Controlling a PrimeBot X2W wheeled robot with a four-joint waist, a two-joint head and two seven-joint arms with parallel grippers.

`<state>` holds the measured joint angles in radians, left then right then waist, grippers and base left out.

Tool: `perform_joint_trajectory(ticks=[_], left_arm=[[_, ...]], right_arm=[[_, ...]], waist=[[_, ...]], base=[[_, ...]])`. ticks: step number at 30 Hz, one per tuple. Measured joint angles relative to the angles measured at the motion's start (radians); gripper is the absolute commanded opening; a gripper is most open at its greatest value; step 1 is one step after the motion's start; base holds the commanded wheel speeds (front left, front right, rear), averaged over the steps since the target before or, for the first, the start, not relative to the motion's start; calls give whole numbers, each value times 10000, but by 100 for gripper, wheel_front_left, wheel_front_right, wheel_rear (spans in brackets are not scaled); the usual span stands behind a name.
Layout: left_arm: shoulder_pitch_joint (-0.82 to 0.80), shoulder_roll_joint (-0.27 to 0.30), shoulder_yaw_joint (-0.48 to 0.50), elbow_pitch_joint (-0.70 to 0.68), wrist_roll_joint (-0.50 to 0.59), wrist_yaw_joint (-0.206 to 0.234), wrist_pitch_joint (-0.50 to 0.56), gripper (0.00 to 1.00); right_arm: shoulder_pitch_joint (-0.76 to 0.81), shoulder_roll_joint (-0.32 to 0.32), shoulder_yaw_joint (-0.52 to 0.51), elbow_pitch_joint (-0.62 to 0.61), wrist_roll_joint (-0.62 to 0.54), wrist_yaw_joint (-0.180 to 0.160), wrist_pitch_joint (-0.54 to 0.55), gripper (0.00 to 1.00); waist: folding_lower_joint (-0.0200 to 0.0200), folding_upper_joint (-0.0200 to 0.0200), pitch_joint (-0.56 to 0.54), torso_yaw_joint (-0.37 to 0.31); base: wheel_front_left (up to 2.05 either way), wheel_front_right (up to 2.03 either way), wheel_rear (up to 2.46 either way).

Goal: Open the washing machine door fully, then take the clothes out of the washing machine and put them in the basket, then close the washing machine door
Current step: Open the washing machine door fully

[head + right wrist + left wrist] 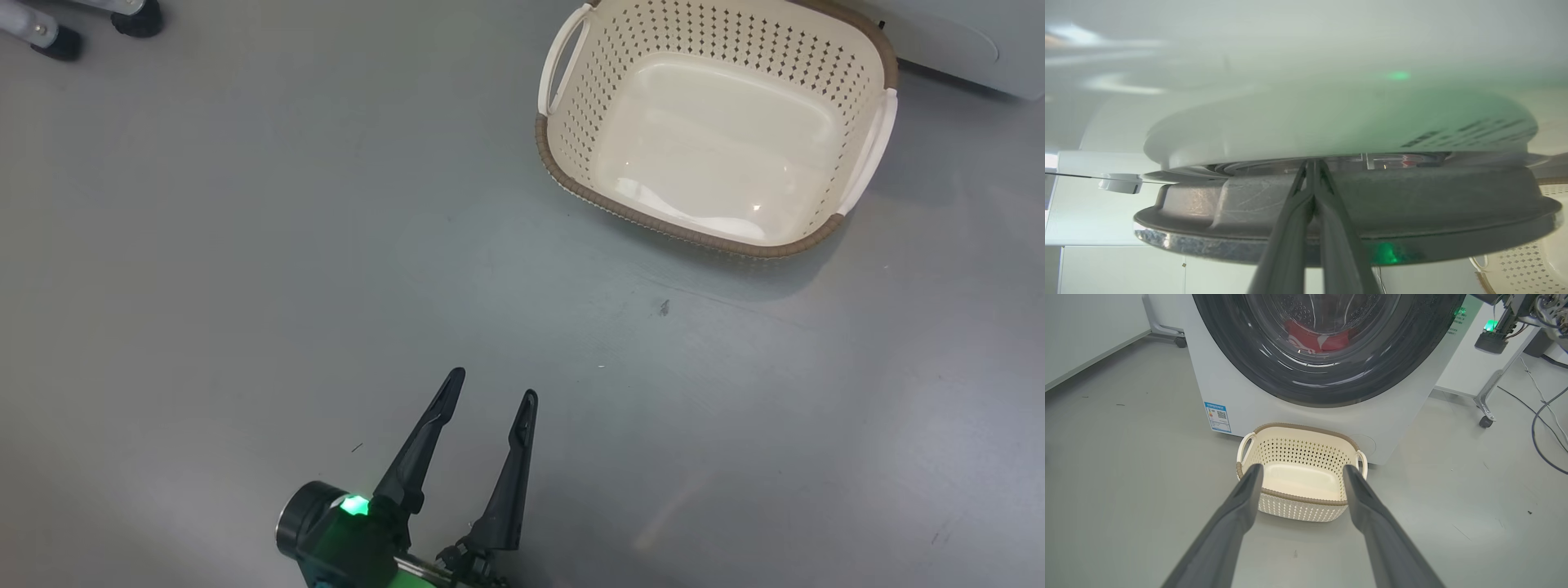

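Note:
The washing machine (1249, 400) stands white behind the empty cream basket (1298, 479), which rests on the floor against its front. Red clothes (1327, 339) show through the glass of the washing machine door (1274, 371), whose rim is glossy black. My left gripper (1302, 470) hangs open above the floor short of the basket (718, 131), nothing between its fingers; the head view also shows this gripper (494, 384). My right gripper (1312, 165) is shut, its tips poked into the slit between the door's grey chrome-edged ring (1412, 212) and the white front (1331, 122).
Grey floor spreads around the basket. Wheeled frame legs (1486, 416) and loose cables (1543, 416) lie right of the washer, and more caster feet (135, 16) stand at the far left. The right arm's wrist with a green light (1492, 332) hangs by the door's right edge.

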<state>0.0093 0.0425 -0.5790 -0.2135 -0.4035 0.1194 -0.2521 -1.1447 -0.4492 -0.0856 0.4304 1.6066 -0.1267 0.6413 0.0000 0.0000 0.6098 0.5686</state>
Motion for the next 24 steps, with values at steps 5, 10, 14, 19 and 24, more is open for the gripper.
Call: perform_joint_trajectory(ticks=[5, 10, 14, 19, 24], left_arm=[[87, 2, 21, -35, 0, 0, -2, 100], [131, 2, 35, -73, 0, 0, 0, 100], [131, 2, 40, -115, 0, 0, -2, 100], [131, 2, 46, -123, 0, 0, -2, 100], [130, 2, 82, -123, 0, 0, 0, 100]], right_arm=[[-185, 31, 56, 173, 19, 0, 2, 0], [-299, -13, 234, 401, 19, 0, 117, 0], [-395, -65, 332, 568, 6, 0, 238, 0], [-513, -111, 412, 800, 6, 0, 403, 0], [-558, -159, 508, 968, 6, 0, 506, 0]], waist=[[0, 0, 6, 2], [0, 0, 1, 3], [0, 0, -20, 0], [0, 0, -54, -4], [0, 0, -101, -9]], base=[[0, 0, 0], [0, 0, 0], [0, 0, 0], [0, 0, 0], [0, 0, 0]])
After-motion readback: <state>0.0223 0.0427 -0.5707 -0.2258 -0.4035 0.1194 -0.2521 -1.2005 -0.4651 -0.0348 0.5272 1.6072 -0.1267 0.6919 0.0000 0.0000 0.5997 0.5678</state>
